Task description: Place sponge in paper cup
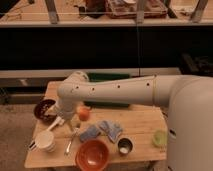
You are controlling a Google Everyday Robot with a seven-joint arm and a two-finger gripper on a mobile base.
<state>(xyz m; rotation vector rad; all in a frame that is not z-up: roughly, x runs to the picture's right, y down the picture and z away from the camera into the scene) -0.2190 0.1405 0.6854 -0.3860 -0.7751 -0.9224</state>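
Far left, behind the paper cup [46, 141], a dark bowl [45, 109] sat on the desk [145, 125]. The paper cup itself was near the desk's front left corner. Just right of the paper cup and slightly behind it, the gripper [62, 124] hung low over the desk under the white arm [115, 92]; how its jaws stood, I could not tell. A spoon [70, 145] lay right of the paper cup, an orange fruit [83, 114] further right and behind. The blue sponge [90, 133] lay flat on the desk, well right of the paper cup, apart from the gripper. Further right came a red bowl [93, 155], a blue-grey cloth [111, 130] and a small metal cup [124, 146].
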